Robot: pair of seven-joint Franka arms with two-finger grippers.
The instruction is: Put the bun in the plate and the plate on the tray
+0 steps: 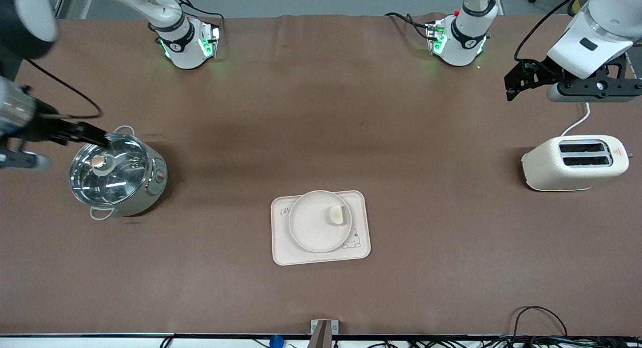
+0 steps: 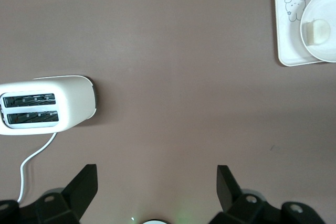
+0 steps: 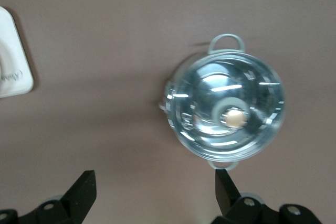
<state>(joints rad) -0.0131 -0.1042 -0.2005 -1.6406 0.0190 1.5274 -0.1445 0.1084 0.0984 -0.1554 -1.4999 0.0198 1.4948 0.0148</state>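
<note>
left gripper (image 1: 510, 87) spread, empty, over bare table; right gripper (image 1: 98, 136) spread above cream pot (image 1: 118, 173). small cream bun (image 1: 336, 215) in round cream plate (image 1: 308, 228) on rectangular cream tray (image 1: 281, 247).

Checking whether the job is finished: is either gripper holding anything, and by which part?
Nothing is held. The left gripper is open above bare table; the right gripper is open beside the pot.

Cream pot (image 1: 123, 180) with glass lid (image 1: 108, 168); matt brown table cover (image 1: 321, 112).
</note>
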